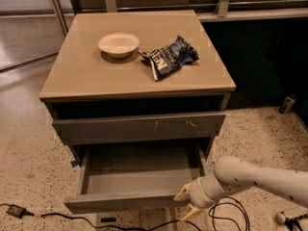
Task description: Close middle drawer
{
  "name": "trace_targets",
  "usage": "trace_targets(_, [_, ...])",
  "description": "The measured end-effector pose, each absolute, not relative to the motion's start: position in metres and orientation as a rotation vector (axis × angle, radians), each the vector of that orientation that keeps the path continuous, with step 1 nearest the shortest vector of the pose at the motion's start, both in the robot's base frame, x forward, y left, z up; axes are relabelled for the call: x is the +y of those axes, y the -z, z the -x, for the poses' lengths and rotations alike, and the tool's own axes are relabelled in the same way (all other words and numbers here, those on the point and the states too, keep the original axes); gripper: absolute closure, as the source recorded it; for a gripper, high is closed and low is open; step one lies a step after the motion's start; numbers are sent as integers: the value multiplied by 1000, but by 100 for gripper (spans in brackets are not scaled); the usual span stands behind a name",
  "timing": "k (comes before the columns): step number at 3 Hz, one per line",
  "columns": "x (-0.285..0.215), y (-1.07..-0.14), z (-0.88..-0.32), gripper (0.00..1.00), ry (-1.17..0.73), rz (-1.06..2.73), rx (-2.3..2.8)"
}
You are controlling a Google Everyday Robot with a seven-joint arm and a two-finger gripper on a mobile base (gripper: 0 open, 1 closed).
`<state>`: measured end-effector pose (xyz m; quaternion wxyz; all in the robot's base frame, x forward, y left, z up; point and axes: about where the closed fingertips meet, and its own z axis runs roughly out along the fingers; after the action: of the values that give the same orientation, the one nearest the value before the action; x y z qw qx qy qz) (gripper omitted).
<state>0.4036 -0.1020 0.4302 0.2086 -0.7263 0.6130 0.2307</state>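
The middle drawer (pixel 137 177) is the wide grey one pulled well out of the cabinet, with a plain front (pixel 120 202) and an empty grey inside. My gripper (pixel 186 202) is at the right end of that front, low in the view, on a white arm coming in from the right. Its two pale fingertips (pixel 182 193) stand apart, one above and one below the front's right corner. They hold nothing.
Above the open drawer is a shut grey drawer front with pale scratch marks (pixel 139 127). On the cabinet top (pixel 86 76) are a white bowl (pixel 119 44) and a dark chip bag (pixel 168 57). Black cables (pixel 43 215) lie on the speckled floor in front.
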Motion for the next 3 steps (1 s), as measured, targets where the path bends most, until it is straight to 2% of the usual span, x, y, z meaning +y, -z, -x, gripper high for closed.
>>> trace_targets(2, [-85,-441,-507,88,-478,2078,1611])
trace_targets(3, [-89,-440,-519,100,-455,2064,1623])
